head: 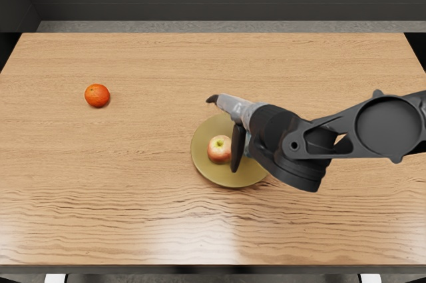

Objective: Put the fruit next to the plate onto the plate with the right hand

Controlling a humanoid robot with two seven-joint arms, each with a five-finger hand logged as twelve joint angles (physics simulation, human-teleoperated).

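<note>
Seemingly loose apple (219,148) on plate (208,167).

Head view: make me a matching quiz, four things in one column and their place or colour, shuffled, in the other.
Things:
1. orange
2. apple
3. plate
4. right hand

Place or colour:
a. over the plate's right part
b. lies on the plate
c. alone on the left part of the table
d. olive-yellow, round and flat

Pairs: 1-c, 2-b, 3-d, 4-a.
</note>
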